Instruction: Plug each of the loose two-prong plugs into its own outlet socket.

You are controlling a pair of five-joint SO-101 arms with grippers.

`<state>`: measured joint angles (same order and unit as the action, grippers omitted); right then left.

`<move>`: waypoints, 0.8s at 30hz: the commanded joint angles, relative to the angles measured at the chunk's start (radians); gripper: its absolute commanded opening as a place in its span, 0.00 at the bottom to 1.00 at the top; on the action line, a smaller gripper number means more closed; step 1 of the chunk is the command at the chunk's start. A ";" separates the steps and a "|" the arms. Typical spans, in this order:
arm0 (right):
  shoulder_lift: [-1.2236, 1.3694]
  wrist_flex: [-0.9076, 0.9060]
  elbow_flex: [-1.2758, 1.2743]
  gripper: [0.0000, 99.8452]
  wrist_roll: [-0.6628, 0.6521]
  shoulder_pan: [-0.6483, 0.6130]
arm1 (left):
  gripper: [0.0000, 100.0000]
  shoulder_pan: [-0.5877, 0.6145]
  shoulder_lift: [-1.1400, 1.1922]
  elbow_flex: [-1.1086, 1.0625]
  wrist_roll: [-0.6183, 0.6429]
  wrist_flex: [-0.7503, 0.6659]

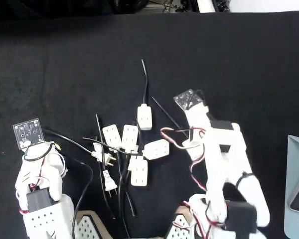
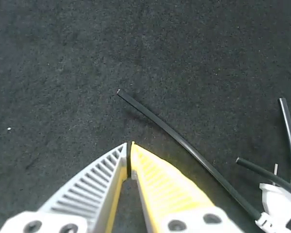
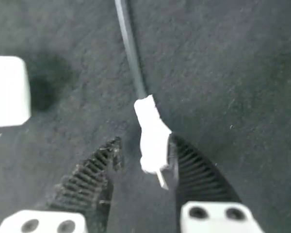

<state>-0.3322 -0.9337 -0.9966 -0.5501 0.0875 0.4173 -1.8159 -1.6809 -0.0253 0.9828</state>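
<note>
Your black cloth-covered table (image 1: 65, 59) spans nearly the whole high view. Beyond its far edge at the top you see only a thin strip of cluttered room.

At lower left, the left arm (image 1: 40, 174) has a wrist board that hides its fingers from above. In its own wrist view the left gripper (image 2: 129, 148) is clenched, grey and yellow tips pressed together. A thin black cable (image 2: 184, 143) runs diagonally past it, and the white plug at lower right is cut off by the frame edge.

In the middle you can count five white rectangular plastic outlet sockets (image 1: 144, 117) among tangled black leads, which cross so much that their ends are hard to follow. Just left of them two white two-prong plastic plugs (image 1: 103, 157) lie loose on the cloth.

To the right, the right arm (image 1: 224, 159) covers its own fingers too. In its wrist view the right gripper (image 3: 144, 144) is spread. A third white plug (image 3: 153, 133) lies between the fingers, touching one and apart from the other.

At the far right edge a grey-blue plastic bin (image 1: 295, 164) is cropped.
</note>
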 commanded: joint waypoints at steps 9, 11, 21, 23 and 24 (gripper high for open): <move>0.133 0.074 0.053 0.05 -0.049 0.037 | 0.03 0.012 -0.005 -0.018 0.002 -0.011; 0.133 0.064 0.067 0.01 -0.080 0.040 | 0.03 0.012 -0.005 -0.018 0.002 -0.011; 0.131 -0.132 0.206 0.01 -0.095 0.003 | 0.03 0.012 -0.005 -0.018 0.002 -0.011; 0.131 -0.137 0.208 0.02 -0.087 -0.041 | 0.03 0.012 -0.005 -0.018 0.002 -0.011; 0.131 -0.141 0.208 0.04 -0.060 -0.063 | 0.03 0.012 -0.005 -0.018 0.002 -0.011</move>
<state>-0.1895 -1.0533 -0.8431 -0.6437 0.1013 0.4173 -1.8159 -1.6809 -0.0253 0.9828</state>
